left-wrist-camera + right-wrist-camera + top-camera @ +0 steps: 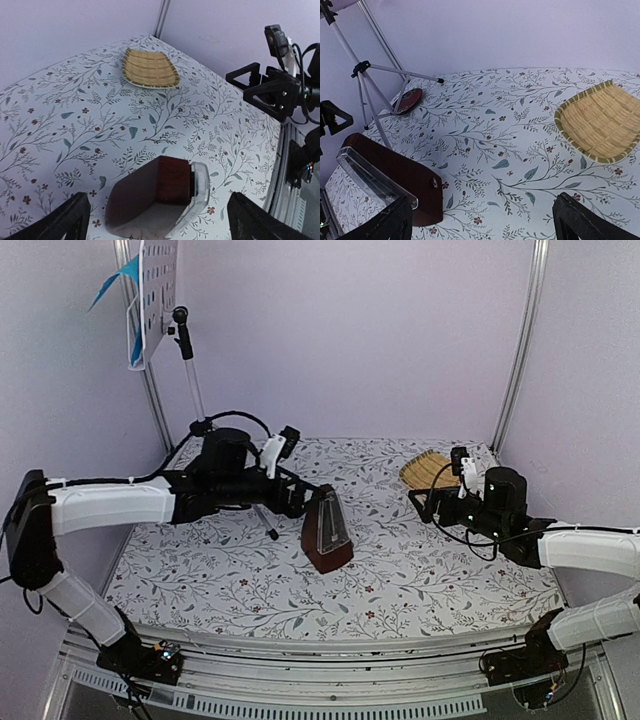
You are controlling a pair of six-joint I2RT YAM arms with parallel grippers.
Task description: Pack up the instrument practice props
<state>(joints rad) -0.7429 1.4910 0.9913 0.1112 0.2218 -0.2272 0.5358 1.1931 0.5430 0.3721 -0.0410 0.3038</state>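
Left gripper (298, 502): middle of the worktop, left of centre. Its own wrist view shows the fingers (65, 220) spread wide with nothing clasped. The overhead view cannot settle this, as the jaws merge into the dark arm.
Metronome (327, 532): a dark brown pyramid standing at the worktop's centre, just beside the left gripper. In the left wrist view it sits low (160, 200) between the spread fingers, with no contact visible. Both wrist views show a clear front cover (375, 172) that is also plain from overhead.
Right gripper (425, 502): toward the right edge, well apart from the metronome. Its fingers (570, 217) are parted and hold nothing. The left wrist view shows it from outside (260, 87), its black triangular fingers open.
Woven tray (428, 470): shallow and straw-coloured, at the far right corner just beyond the right gripper. Nothing is seen lying in it in either wrist view (150, 69).
Music stand (190, 370): a silver tripod at the far left corner with a white perforated desk up high. Its base is mostly hidden behind the left arm from overhead, with one foot showing, but the right wrist view shows the spread legs (375, 85).
Round disc (407, 100): dark red, on the cloth among the tripod legs. It is seen only from the right wrist, and I cannot tell what it is.
Music sheets (118, 278): blue and cream, on the stand's desk. They show overhead only.
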